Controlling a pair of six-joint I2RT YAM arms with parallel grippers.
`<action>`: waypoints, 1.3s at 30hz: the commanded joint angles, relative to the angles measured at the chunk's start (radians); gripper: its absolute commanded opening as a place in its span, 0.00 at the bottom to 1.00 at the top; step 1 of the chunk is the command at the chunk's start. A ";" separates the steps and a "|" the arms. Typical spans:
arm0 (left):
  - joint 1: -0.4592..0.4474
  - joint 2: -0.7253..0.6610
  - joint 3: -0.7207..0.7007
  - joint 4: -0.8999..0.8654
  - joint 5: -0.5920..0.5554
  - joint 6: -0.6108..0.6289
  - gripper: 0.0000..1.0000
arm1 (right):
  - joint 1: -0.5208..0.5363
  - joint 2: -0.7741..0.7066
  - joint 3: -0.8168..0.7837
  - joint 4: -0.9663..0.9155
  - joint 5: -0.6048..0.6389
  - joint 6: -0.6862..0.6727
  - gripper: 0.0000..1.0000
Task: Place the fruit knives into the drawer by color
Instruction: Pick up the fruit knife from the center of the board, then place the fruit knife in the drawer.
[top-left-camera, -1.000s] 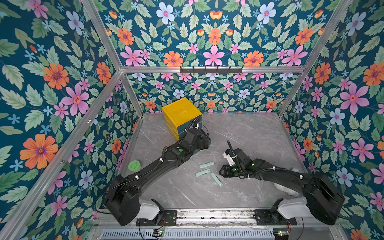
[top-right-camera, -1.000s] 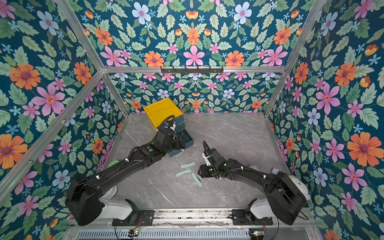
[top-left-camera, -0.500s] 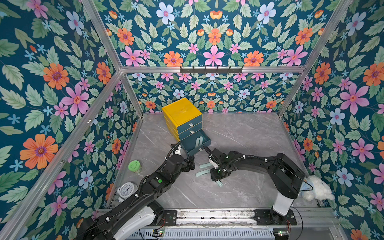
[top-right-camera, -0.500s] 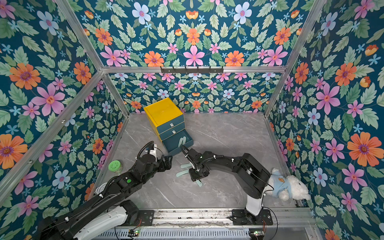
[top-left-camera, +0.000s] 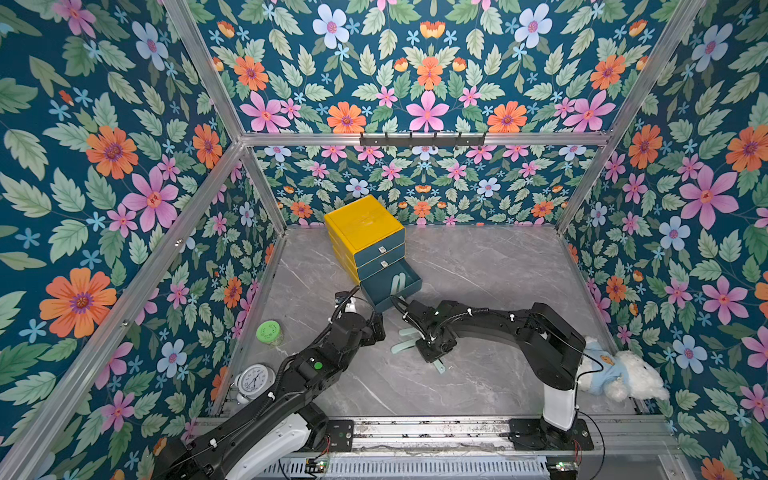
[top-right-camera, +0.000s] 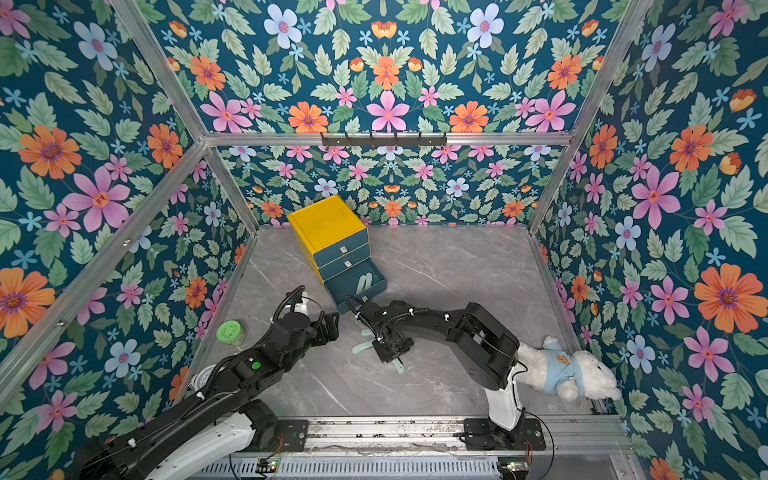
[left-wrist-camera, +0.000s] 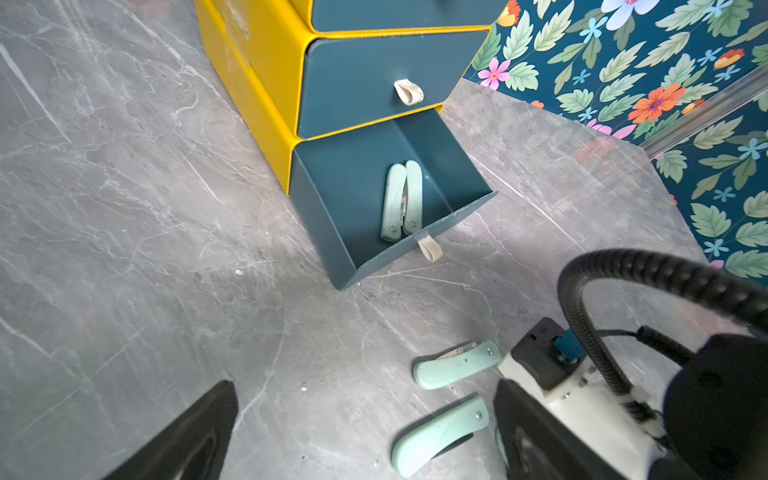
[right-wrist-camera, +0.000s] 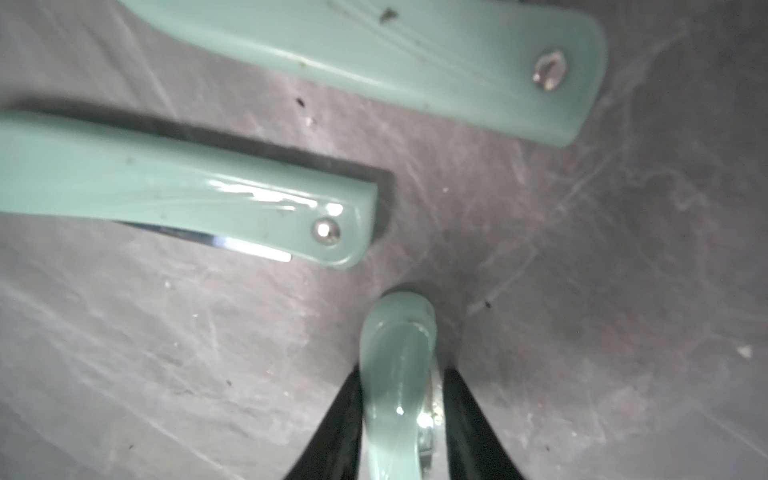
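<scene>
- The right gripper (right-wrist-camera: 402, 372) is closed on a mint fruit knife (right-wrist-camera: 395, 415). In the right wrist view a black finger (right-wrist-camera: 345, 415) presses each flank of the handle, which stands on edge on the grey table (right-wrist-camera: 582, 291).
- In a top view the same knife's free end (top-left-camera: 438, 366) pokes out below and right of the gripper (top-left-camera: 432, 353). Its long axis runs toward the lower right of the frame.
- Two more mint knives lie flat just left of the gripper in that view, an upper one (top-left-camera: 409, 332) and a lower one (top-left-camera: 401, 347). They lie near each other and point left.
- The open bottom drawer (top-left-camera: 409, 286) of the yellow cabinet (top-left-camera: 363, 220) sits above the gripper and slightly left of it. Two mint knives (left-wrist-camera: 401, 199) already lie side by side inside.
- My judgement is that the coming move is a lift, then a short carry up the frame to that drawer. The right arm is the nearer one and already has the knife.
- The left gripper (left-wrist-camera: 365, 386) is spread wide and empty, left of the loose knives.
- A second ago the left arm covered the cabinet front. It has since drawn back toward the lower left, so the drawer is now clear.
- The three knives on the table lie where they did.
</scene>
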 joint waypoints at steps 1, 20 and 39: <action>0.001 0.008 0.007 -0.010 -0.028 -0.001 0.99 | -0.002 0.038 -0.023 0.002 0.053 0.009 0.26; 0.002 -0.027 -0.040 0.009 -0.032 -0.035 0.99 | -0.056 -0.333 -0.046 0.333 0.029 0.017 0.10; 0.001 -0.039 -0.036 -0.013 0.013 -0.046 0.99 | -0.289 0.091 0.312 0.731 -0.167 0.406 0.11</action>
